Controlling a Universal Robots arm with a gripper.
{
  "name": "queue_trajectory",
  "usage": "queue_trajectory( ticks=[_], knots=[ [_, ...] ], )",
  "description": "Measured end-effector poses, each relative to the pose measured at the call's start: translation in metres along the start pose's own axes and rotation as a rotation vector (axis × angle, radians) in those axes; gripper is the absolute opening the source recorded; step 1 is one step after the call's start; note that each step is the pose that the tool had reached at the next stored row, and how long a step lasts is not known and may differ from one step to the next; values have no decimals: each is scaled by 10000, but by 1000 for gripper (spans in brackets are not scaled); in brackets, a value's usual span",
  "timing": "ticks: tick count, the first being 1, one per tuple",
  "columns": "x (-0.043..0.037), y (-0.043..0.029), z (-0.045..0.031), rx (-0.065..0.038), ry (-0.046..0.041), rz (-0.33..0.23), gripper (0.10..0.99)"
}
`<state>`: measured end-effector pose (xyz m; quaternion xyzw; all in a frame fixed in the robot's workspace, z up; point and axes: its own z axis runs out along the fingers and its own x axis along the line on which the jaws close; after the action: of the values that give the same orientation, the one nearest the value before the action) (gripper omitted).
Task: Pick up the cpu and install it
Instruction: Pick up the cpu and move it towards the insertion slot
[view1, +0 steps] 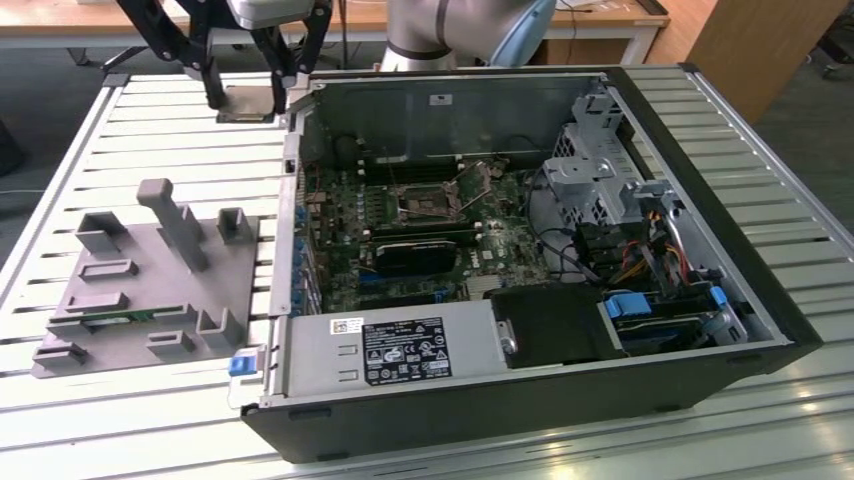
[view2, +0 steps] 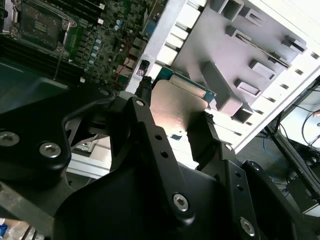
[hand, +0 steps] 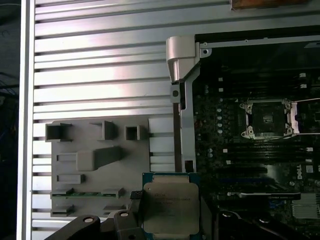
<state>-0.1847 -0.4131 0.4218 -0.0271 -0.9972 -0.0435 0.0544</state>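
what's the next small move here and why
Probably carry the cpu sideways over the case wall toward the socket: the gripper looks shut on it outside the case, and the socket lies open and bare.

In the exterior view, the open case (view1: 747, 300) lay on the bench (view1: 147, 130), from the centre toward 3 o'clock. The fixture block (view1: 147, 280) lay on the bench at the case's 9 o'clock, just beside its wall. The hand (view1: 248, 98) stood at the case's 11 o'clock, just outside the far corner, with the cpu (view1: 251, 105) between its fingers (view1: 212, 85), touching both. Inside the case the motherboard (view1: 400, 235) lay flat with the socket (view1: 430, 203) near its middle. The power supply (view1: 387, 352) sat at the board's 6 o'clock and the drive cage (view1: 601, 160) at its 3 o'clock.
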Motion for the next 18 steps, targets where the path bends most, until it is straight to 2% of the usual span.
queue_trajectory(
  ticks=[9,18],
  knots=[
    [-162,10,-17,2,34,3,541],
    [-368,22,-39,4,78,8,541]
  ],
)
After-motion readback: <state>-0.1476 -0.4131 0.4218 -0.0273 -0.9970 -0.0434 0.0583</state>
